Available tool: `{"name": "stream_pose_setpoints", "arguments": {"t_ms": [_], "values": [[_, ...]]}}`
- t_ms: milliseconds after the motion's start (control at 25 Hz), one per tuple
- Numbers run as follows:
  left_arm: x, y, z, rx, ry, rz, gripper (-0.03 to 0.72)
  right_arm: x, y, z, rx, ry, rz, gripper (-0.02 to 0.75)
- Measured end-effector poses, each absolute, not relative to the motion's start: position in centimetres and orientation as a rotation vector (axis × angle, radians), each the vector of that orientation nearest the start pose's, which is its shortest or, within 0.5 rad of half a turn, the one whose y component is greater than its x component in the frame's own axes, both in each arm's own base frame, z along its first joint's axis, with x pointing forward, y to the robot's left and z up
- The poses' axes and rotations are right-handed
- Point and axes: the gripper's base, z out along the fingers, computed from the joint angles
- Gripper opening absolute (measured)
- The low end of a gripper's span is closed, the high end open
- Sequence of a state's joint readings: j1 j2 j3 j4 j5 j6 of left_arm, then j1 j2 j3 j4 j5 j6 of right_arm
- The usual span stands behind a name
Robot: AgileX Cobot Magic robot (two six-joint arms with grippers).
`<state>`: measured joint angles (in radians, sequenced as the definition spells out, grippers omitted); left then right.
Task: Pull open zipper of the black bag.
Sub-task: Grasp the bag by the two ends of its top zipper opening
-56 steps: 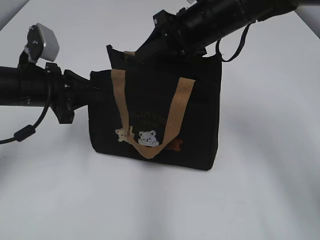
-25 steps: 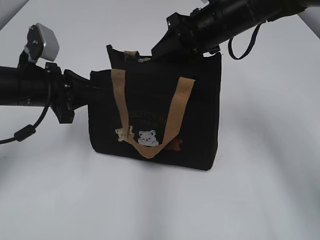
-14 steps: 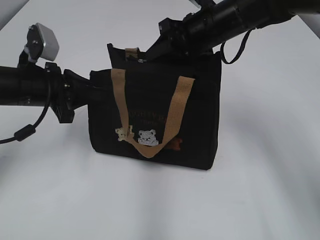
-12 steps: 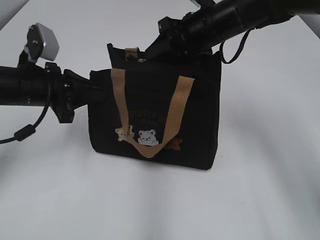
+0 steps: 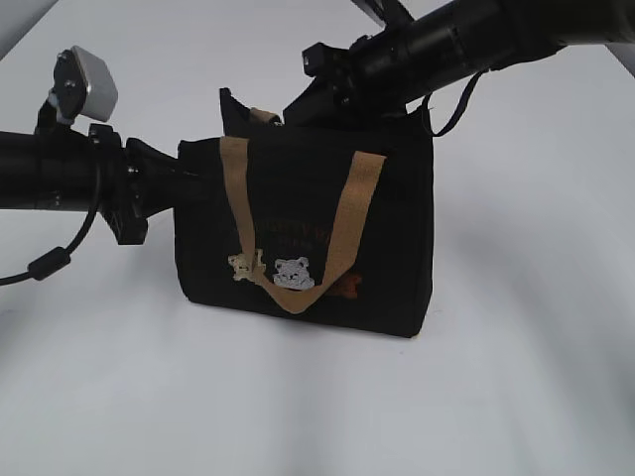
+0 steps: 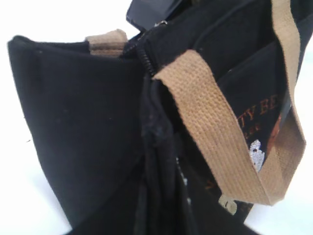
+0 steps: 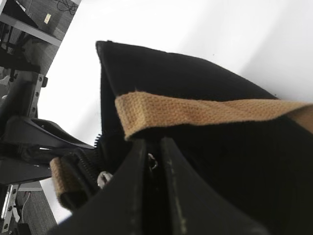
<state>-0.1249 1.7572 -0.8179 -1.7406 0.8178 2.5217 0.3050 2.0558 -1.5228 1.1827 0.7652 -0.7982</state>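
The black bag (image 5: 308, 238) is standing upright on the white table (image 5: 516, 377), and every position below is given relative to it. The zipper (image 6: 145, 58) is running along its top edge; in the right wrist view its teeth are showing just left of your right gripper (image 7: 152, 161), with the small silver pull ring (image 7: 152, 161) sitting between the fingertips. You are closing the right gripper's jaws on that ring: they are standing nearly together with only a narrow slit between them. In the exterior view this gripper (image 5: 298, 109) is reaching down onto the bag's top rear edge, near its left end. The tan front handle (image 5: 298, 223) is hanging down the bag's front face, over the bear patches (image 5: 278, 270). You are holding the left gripper (image 5: 193, 186) against the bag's left side wall; its fingertips are hidden, and it is pinching a fold of the bag's fabric, as the left wrist view suggests.
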Motion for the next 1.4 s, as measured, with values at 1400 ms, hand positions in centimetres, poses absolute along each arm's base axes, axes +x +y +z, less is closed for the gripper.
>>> {"name": "stream_pose_setpoints", "arguments": {"t_ms": [1400], "values": [[31.1,-10.5,18.0,1.16,1.715,-0.562,0.074,35.5,12.6,29.6,-0.802,2.613,0.348,0.024]]}}
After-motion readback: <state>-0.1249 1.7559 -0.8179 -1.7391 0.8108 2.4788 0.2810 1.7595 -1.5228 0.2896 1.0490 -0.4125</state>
